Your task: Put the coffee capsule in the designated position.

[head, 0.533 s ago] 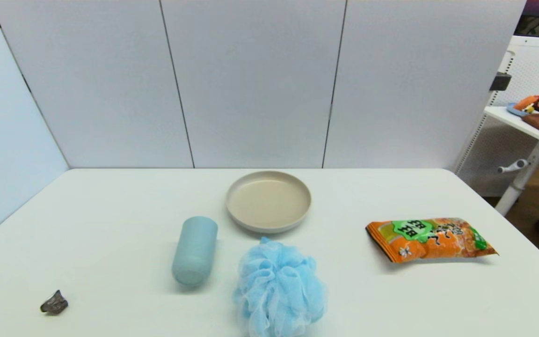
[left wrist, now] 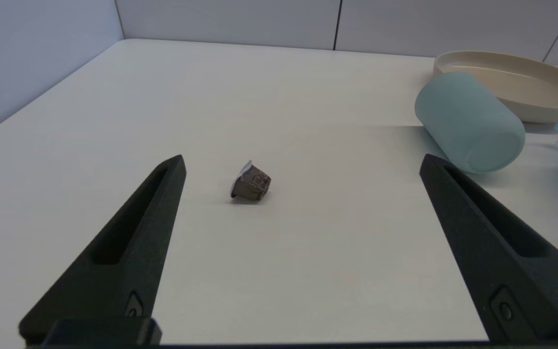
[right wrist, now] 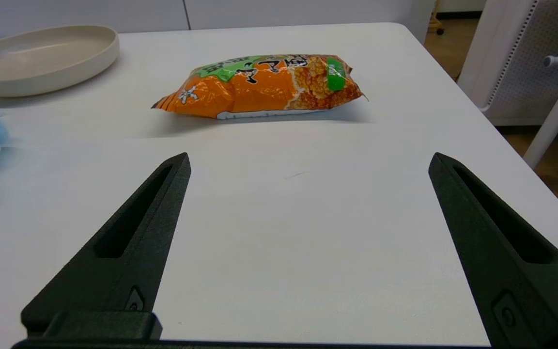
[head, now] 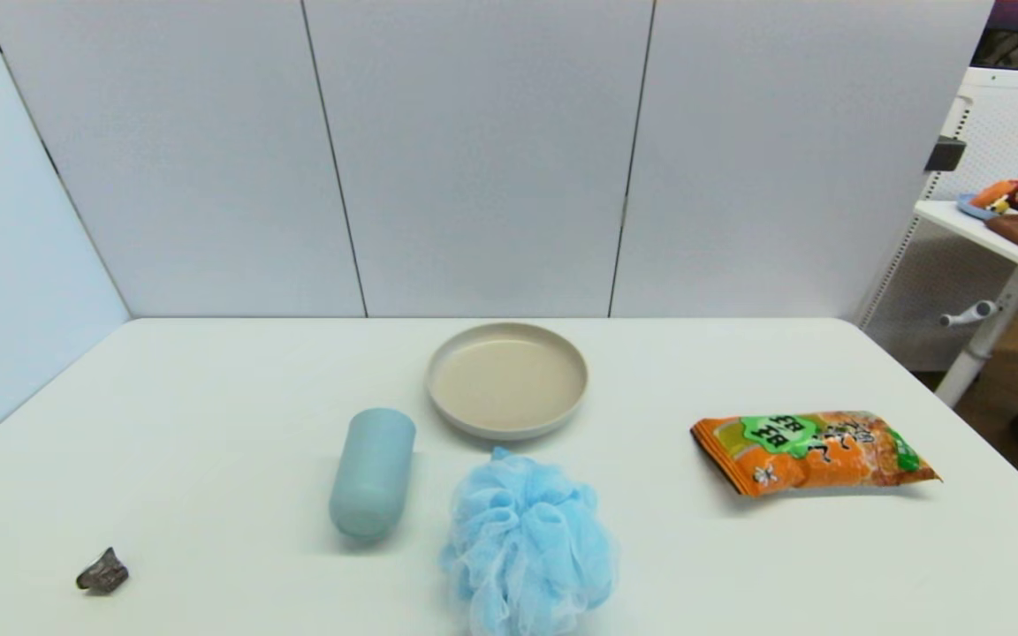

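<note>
Left wrist: coffee capsule [left wrist: 251,181] ahead of left gripper [left wrist: 303,169] (spread).

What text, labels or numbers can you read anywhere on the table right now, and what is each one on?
Snack bag: large black characters on a green patch and more across the orange front, too blurred and creased to read.
Coffee capsule, pale blue cup, beige plate, blue bath pouf: no print visible.
Left gripper, right gripper: no markings visible.
</note>
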Controlling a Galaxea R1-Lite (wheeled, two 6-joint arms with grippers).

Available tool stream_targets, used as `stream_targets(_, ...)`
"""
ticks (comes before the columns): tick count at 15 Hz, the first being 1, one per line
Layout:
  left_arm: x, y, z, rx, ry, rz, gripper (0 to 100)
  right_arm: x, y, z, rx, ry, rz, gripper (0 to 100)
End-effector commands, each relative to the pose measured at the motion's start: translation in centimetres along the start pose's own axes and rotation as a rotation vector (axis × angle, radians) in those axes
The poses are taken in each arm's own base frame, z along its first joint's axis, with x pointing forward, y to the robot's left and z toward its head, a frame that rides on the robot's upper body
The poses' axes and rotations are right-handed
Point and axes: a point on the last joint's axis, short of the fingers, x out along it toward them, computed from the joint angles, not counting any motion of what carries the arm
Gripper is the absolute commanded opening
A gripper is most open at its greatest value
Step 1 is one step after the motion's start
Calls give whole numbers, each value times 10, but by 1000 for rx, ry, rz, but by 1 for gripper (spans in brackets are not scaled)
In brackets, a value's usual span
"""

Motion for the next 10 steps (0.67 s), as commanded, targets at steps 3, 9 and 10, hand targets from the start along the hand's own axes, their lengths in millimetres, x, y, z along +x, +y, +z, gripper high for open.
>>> stream_targets(3, 4, 0, -4, -4, 59, 8, 100, 0, 0, 0, 0, 1, 0, 100)
stream_targets(9, 59, -2, 76, 83, 369, 61, 100, 0, 0, 0, 0, 1, 0, 100)
stream_targets(10, 70, -2, 87, 109, 431, 63, 100, 0, 0, 0, 0, 1, 0, 100)
